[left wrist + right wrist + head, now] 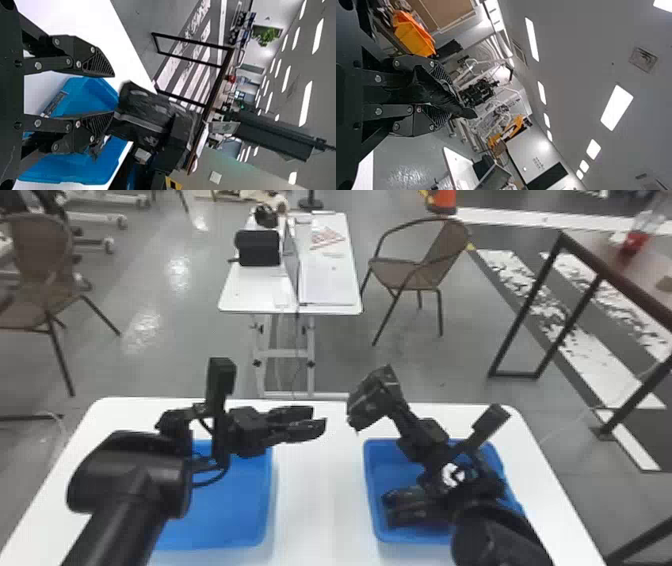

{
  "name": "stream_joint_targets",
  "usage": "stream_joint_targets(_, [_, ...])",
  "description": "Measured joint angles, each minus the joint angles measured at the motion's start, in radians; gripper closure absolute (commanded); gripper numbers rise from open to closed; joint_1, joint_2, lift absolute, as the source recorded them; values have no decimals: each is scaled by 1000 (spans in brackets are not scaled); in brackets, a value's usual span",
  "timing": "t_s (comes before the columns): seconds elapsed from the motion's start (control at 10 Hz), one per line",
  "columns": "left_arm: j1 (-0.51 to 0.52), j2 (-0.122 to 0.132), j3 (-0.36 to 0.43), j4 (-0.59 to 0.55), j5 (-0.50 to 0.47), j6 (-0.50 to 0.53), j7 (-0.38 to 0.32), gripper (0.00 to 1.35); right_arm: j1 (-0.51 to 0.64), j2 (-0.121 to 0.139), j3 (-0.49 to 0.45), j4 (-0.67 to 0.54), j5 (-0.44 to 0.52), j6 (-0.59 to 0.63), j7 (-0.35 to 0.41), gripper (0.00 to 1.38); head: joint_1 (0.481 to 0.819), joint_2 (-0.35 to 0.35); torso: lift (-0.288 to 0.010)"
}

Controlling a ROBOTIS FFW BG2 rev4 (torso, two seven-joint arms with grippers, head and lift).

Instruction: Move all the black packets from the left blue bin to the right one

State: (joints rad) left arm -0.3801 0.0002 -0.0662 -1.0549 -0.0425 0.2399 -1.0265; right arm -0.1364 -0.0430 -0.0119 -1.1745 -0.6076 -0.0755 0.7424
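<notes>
— From the head view, what to make of the right gripper?

— Squeezed onto a black packet, held up near the inner far corner of the right blue bin. Also notice a dark shape at that bin; can't tell whether to call it packet or arm.

— And from the right wrist view?

— Closer on the grip: see ridged fingers clamped on both sides of the packet, crumpled and poking past the tips. Behind, look for an orange container and ceiling lights.

— Anything in the left gripper?

— Gripping nothing. Held out past the inner rim of the left blue bin, with fingers apart.

— How far apart?

— Best judged in the left wrist view: well parted. Beyond them, see the right blue bin and the table's edge, plus a dark-framed table farther off.
</notes>
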Motion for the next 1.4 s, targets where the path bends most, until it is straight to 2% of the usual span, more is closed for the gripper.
stream_joint_targets(0.2, [100,1,87,-106,72,10,50,127,-4,-43,-77,29,0,-1,-4,1282,695,-138,0])
stream_joint_targets(0.4, [249,30,143,-284,231,14,159,130,-1,-85,-146,130,8,-1,-5,1282,695,-148,0])
stream_joint_targets(0.5, [317,40,178,-360,297,21,198,133,11,-98,-177,172,10,-1,-5,1282,695,-150,0])
stream_joint_targets(0.6, [369,39,223,-418,327,33,207,144,32,-101,-205,188,8,-1,-6,1268,695,-148,0])
stream_joint_targets(0.7, [409,30,271,-457,335,47,206,153,49,-99,-219,194,2,20,-6,940,695,-135,0])
stream_joint_targets(0.8, [435,17,310,-476,337,55,206,153,51,-98,-223,209,18,49,-14,473,695,-124,0])
stream_joint_targets(0.9, [446,6,331,-484,336,52,206,153,36,-100,-224,241,35,69,-20,75,695,-106,0])
stream_joint_targets(1.0, [448,1,338,-487,335,39,206,153,17,-101,-228,270,50,66,-26,73,695,-104,0])
stream_joint_targets(1.1, [448,1,338,-493,336,13,206,153,19,-99,-250,248,96,33,-60,154,695,-113,0])
stream_joint_targets(1.2, [456,3,340,-512,328,-9,206,153,70,-90,-287,144,161,15,-120,191,695,-137,0])
stream_joint_targets(1.4, [524,1,381,-625,243,-20,237,153,245,-63,-361,-105,236,24,-154,200,695,-147,0])
